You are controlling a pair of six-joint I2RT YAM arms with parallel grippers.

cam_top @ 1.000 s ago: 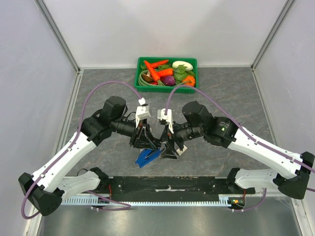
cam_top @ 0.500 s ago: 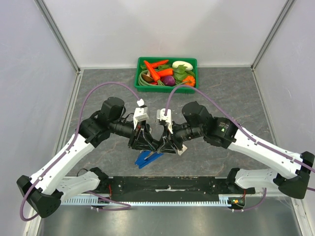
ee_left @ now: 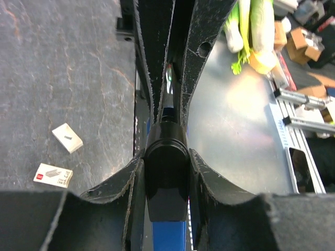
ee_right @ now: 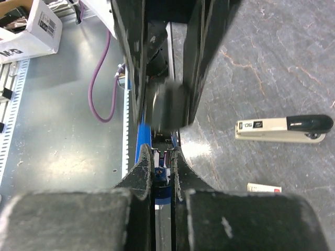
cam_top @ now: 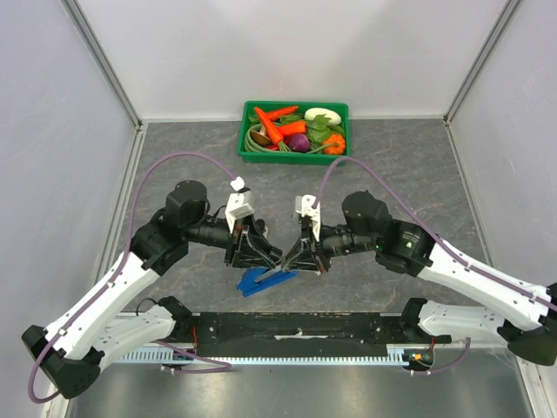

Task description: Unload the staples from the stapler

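Cream-white stapler [ee_right: 282,128], long and narrow with a black rear end and a black label plate, lies flat on the dark grey, stone-patterned worktop [cam_top: 418,165]. It shows clearly only in the right wrist view, untouched and well apart from both tools.

The left tool [ee_left: 166,157] is clamped on the glossy black rounded end of a blue and black stapler [cam_top: 265,279], its scuffed matte fingers [ee_left: 131,178] partway apart around that body. The right tool [ee_right: 161,167] faces it with its fingers drawn almost together, pinching a thin part of the same stapler's blue section.

Both white arms reach inward from the near edge, elbows bent outward. Their wrists meet nose to nose above the worktop's front middle, holding the blue stapler tilted between them.

Two small white boxes [ee_left: 67,137] lie flat on the worktop. A green plastic crate [cam_top: 341,109] of toy vegetables sits at the far edge.
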